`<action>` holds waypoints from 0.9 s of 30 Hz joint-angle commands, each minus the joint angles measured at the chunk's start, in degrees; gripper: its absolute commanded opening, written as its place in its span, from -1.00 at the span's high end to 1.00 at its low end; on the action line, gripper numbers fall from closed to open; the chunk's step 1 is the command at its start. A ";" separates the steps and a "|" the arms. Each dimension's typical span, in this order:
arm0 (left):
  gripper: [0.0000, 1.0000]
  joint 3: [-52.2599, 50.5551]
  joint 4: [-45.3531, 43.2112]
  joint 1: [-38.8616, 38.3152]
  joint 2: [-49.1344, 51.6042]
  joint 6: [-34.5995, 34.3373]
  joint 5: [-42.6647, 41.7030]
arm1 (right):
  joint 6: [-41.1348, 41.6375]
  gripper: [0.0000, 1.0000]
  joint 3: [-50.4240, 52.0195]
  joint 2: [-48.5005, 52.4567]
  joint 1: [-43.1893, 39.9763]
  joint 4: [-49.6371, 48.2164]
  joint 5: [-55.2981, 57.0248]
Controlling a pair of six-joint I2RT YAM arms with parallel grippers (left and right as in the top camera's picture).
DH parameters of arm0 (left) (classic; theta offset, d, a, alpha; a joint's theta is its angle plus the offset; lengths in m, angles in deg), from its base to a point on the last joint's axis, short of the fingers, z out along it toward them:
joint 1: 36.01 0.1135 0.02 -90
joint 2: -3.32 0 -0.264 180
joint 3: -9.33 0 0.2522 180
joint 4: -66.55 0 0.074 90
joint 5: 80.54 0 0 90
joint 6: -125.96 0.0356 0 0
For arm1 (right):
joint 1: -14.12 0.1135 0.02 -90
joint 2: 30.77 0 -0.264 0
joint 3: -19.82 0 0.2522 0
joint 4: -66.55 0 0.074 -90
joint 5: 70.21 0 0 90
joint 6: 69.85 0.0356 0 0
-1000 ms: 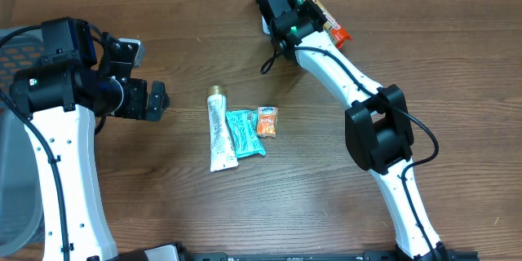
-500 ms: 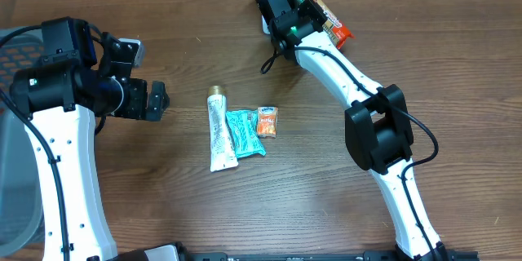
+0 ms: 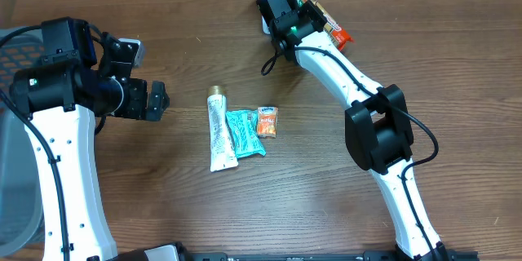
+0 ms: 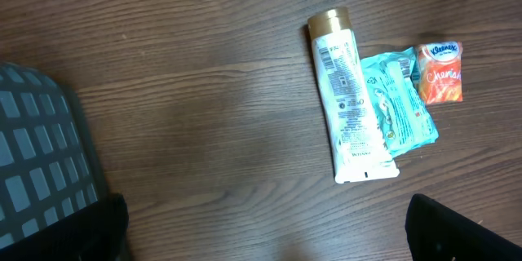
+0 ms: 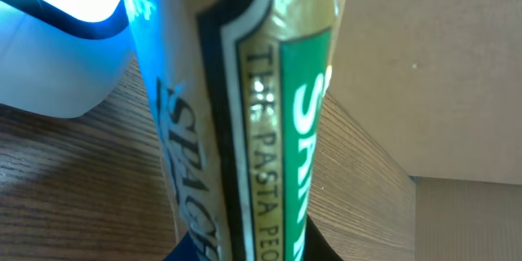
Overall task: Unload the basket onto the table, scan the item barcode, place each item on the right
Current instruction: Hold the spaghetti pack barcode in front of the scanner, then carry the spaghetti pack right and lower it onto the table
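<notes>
Three items, a tube (image 3: 218, 134), a teal packet (image 3: 245, 133) and an orange pack (image 3: 267, 121), wait mid-table while our right claw (image 3: 294, 12) grips the spaghetti packet (image 3: 336, 33) at the far edge beside the glowing scanner (image 5: 57, 57), and our left claw (image 3: 159, 100) hangs wide open, so we judge this scan underway.

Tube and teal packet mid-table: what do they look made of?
Tube: likely soft plastic, matte white, crimped flat end, shiny gold cap. Teal packet: probably thin plastic film, glossy, with wrinkles catching light.
</notes>
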 commanded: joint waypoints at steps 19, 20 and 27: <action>-0.99 0.24 -0.07 -0.07 -0.50 0.02 -0.70 | 23.23 0.93 -1.33 -41.16 -12.70 37.88 -46.40; -0.99 0.24 -0.07 -0.07 -0.50 0.02 -0.70 | 23.23 0.93 -1.33 -41.59 -14.99 40.81 -48.04; -0.99 0.24 -0.07 -0.04 -0.50 0.02 -0.70 | 23.06 0.93 5.11 -39.58 -31.43 50.80 -50.95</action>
